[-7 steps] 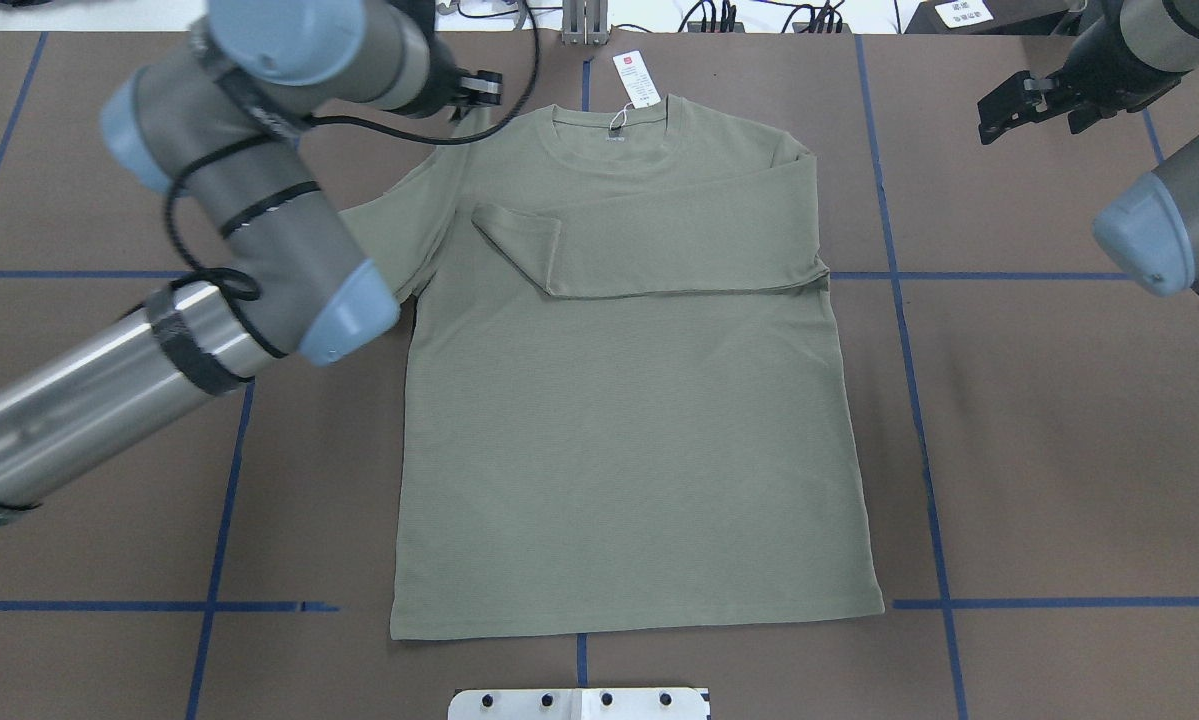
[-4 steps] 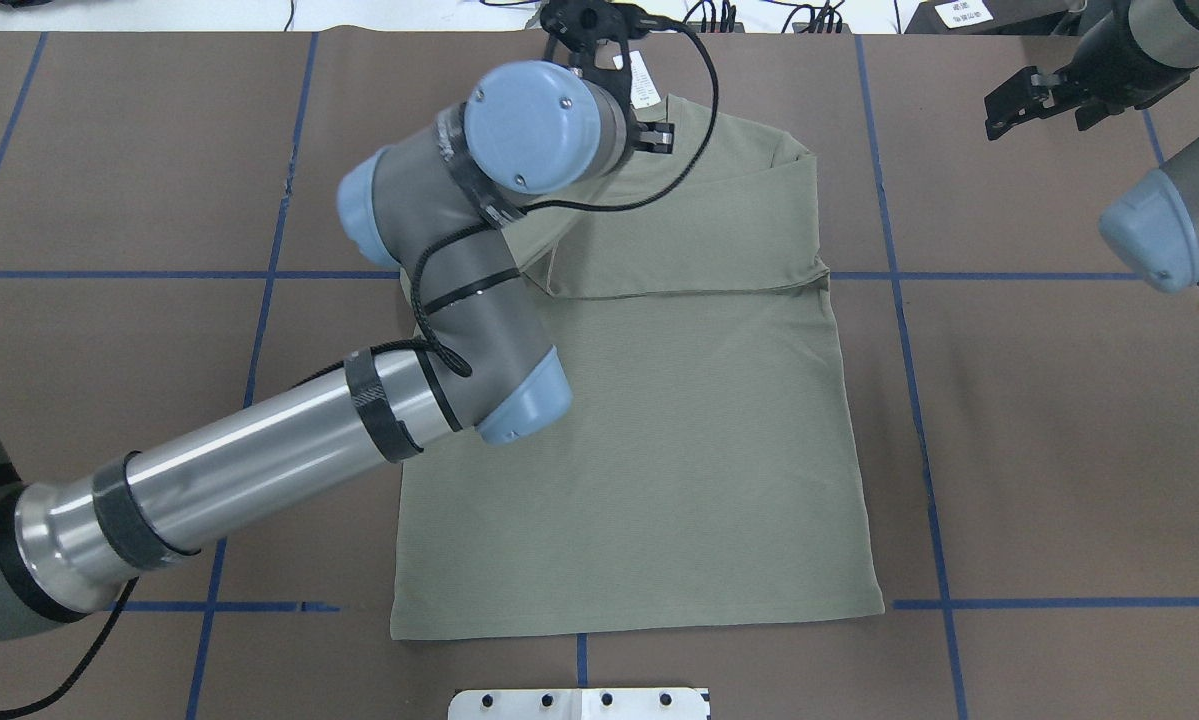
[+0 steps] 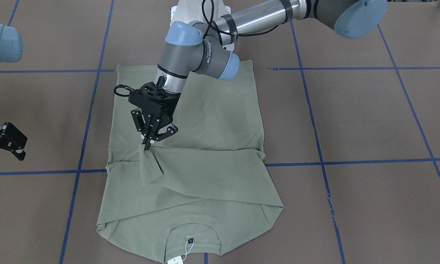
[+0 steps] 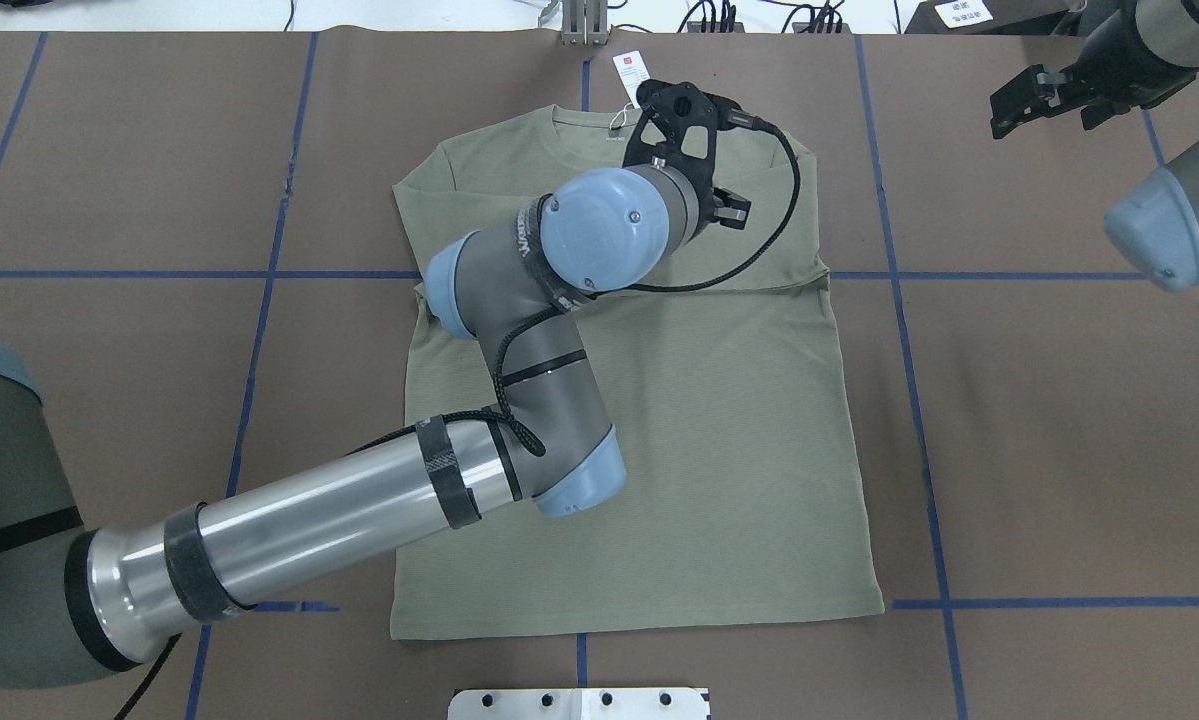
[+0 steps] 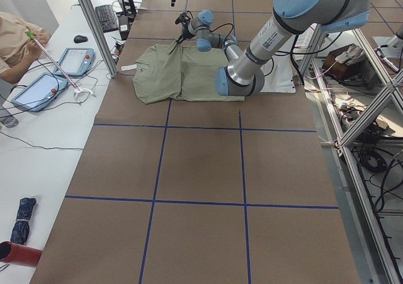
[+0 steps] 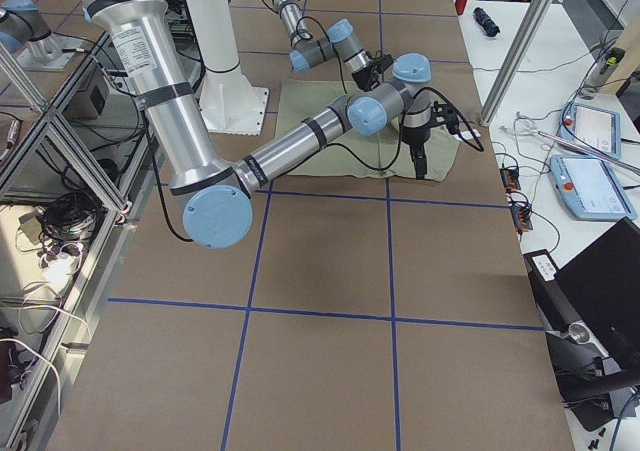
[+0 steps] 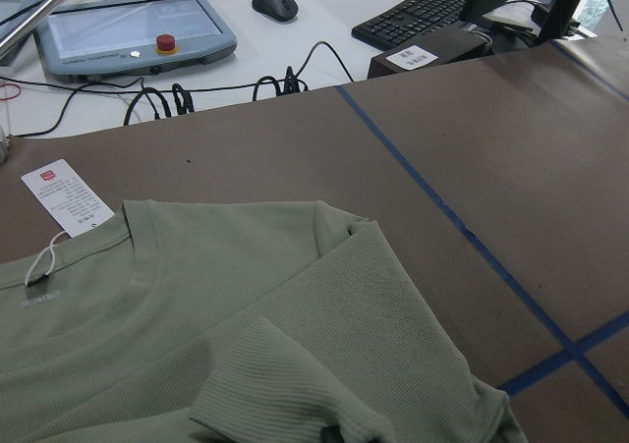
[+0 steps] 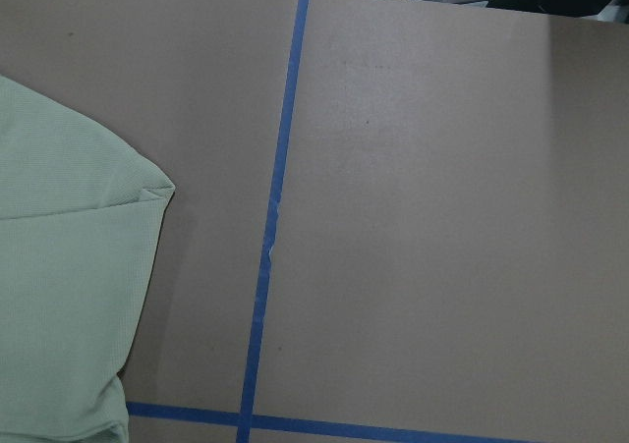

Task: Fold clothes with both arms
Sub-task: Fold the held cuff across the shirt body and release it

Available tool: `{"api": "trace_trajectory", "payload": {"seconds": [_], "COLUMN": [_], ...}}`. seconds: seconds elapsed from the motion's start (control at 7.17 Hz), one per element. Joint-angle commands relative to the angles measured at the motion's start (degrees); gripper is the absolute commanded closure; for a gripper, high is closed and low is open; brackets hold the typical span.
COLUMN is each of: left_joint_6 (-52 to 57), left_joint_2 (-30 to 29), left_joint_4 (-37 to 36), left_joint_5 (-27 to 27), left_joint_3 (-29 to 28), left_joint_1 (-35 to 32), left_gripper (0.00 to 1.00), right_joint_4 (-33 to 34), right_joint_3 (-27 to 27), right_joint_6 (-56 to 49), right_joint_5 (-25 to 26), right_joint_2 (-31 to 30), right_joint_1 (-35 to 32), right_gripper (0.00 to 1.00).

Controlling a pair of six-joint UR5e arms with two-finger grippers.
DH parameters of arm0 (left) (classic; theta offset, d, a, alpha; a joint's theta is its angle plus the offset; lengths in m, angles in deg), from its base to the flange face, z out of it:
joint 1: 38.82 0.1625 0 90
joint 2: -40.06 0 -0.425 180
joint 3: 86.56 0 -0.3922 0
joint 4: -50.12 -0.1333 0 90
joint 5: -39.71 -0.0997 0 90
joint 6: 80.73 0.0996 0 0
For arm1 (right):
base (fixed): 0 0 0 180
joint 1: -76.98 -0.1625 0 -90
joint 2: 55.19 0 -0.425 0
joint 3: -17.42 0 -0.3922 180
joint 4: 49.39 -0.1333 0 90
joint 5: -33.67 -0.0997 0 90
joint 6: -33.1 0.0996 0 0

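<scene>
The sage-green shirt (image 4: 739, 420) lies flat on the brown table, collar and white hang tag (image 4: 631, 70) at the far edge. Both sleeves are folded across the chest. My left gripper (image 3: 146, 144) is shut on the cuff of the top sleeve (image 3: 205, 172) and holds it slightly raised over the shirt's body. In the overhead view that gripper shows beside the left wrist. The left wrist view shows the collar, the tag (image 7: 67, 197) and the ribbed cuff (image 7: 285, 384). My right gripper (image 3: 20, 146) hovers open beside the table's edge, well clear of the shirt (image 8: 69, 266).
Blue tape lines (image 4: 909, 330) grid the brown table cover. The white pedestal base (image 4: 579, 703) sits at the near edge. Beyond the far edge is a desk with teach pendants (image 7: 138, 30), cables and a keyboard, where a person's arm (image 5: 19, 38) shows.
My left arm has swung from the shirt's left side across to the right, carrying the left sleeve over the chest. The right gripper has barely moved.
</scene>
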Motion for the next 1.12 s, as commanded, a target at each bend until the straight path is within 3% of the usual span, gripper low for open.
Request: {"api": "trace_trajectory", "payload": {"seconds": [0.0,0.14,0.28,0.42,0.56,0.7,0.84,0.98], "left_joint_6": [-1.19,-0.24,0.12,0.12,0.12,-1.36,-3.46,-6.35], "left_joint_2": [0.57,1.01,3.02,6.87,12.13,18.44,29.38,37.24], "left_joint_4": [2.5,1.29,-5.33,-17.06,-24.75,-30.48,-31.06,-30.98], "left_joint_5": [-0.4,1.17,8.14,14.13,15.67,17.68,18.05,18.14], "left_joint_3": [0.01,2.63,8.13,18.37,28.83,38.15,48.34,56.36], "left_joint_1": [1.83,1.49,-0.95,-3.5,-4.4,-5.28,-5.37,-5.37], "left_gripper": [0.0,0.0,0.0,0.0,0.0,0.0,0.0,0.0], "right_joint_4": [-0.09,-0.09,-0.09,-0.09,-0.09,-0.18,-2.09,-9.51], "right_joint_3": [-0.04,-0.04,0.22,0.48,2.49,7.38,15.0,20.64], "right_joint_6": [0.03,0.03,0.12,0.29,4.38,12.69,21.04,32.96], "right_joint_5": [-0.03,-0.03,-0.03,-0.03,0.05,1.18,5.72,10.64], "right_joint_2": [-0.02,0.15,0.5,0.07,-0.19,-2.28,-7.26,-13.67], "right_joint_1": [0.0,0.0,0.09,1.4,3.24,7.52,13.65,20.85], "right_gripper": [0.0,0.0,0.0,0.0,0.0,0.0,0.0,0.0]}}
